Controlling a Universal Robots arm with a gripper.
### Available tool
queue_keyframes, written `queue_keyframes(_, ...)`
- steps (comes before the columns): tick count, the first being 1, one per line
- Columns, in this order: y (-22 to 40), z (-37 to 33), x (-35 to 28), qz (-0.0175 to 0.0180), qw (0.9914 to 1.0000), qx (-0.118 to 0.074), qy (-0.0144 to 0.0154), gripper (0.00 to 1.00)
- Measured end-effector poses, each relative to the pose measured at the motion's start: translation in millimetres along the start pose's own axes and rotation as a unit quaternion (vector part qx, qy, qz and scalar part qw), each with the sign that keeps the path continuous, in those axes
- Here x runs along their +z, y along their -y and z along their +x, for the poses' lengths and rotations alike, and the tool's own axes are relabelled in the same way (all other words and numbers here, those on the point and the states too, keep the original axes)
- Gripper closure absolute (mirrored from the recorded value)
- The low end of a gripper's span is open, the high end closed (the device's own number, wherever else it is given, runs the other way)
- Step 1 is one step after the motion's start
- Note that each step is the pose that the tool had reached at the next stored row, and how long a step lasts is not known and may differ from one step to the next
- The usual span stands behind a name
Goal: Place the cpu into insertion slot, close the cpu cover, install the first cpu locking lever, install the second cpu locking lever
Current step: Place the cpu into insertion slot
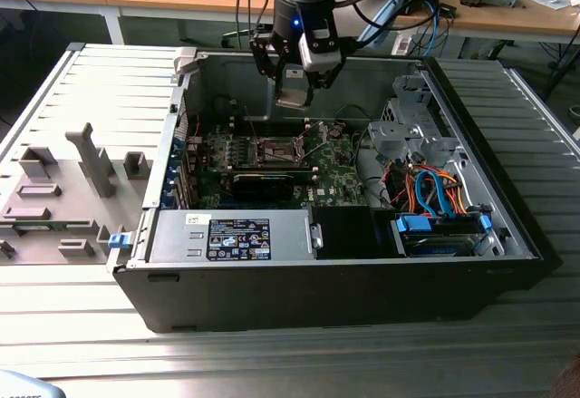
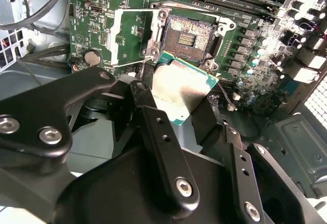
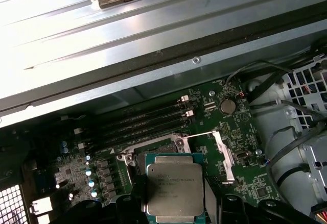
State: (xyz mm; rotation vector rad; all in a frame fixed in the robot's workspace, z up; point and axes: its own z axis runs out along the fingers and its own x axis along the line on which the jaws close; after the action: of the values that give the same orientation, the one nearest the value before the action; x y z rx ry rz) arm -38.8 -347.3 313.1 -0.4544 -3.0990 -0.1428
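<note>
Silvery-grey square cpu (image 2: 184, 89) clamped in black gripper (image 2: 176, 101), at 12 o'clock of dark square insertion slot (image 1: 275, 151) in exterior view. Thin silvery cpu cover (image 2: 153, 30) open. Hold chip level, edges square to slot.

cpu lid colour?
The cpu has a silvery-grey metal top with a green edge. It shows best in the first wrist view.
</note>
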Motion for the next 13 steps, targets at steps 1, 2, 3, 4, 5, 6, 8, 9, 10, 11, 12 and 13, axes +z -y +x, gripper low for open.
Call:
queue_keyframes(1,0.0,0.0,0.1,0.0000,1.00000,0.001,0.0001,0.46)
queue_keyframes(2,0.0,0.0,0.2,0.0000,1.00000,0.001,0.0001,0.46)
queue_keyframes(3,0.0,0.0,0.2,0.0000,1.00000,0.002,0.0002,0.46)
queue_keyframes(4,0.0,0.0,0.3,0.0000,1.00000,0.003,0.0003,0.46)
queue_keyframes(5,0.0,0.0,0.4,-0.0001,0.99999,0.004,0.0003,0.46)
queue_keyframes(6,0.0,0.0,0.5,-0.0001,0.99999,0.005,0.0005,0.46)
queue_keyframes(8,0.1,0.0,0.7,-0.0002,0.99997,0.008,0.0007,0.46)
queue_keyframes(9,0.1,0.0,0.8,-0.0002,0.99996,0.009,0.0008,0.46)
queue_keyframes(10,0.1,0.0,0.9,-0.0002,0.99996,0.009,0.0008,0.46)
queue_keyframes(11,0.1,0.0,0.9,-0.0002,0.99995,0.010,0.0009,0.46)
queue_keyframes(12,0.1,0.0,1.0,-0.0002,0.99994,0.011,0.0010,0.46)
queue_keyframes(13,0.1,0.0,1.0,-0.0002,0.99993,0.012,0.0010,0.46)
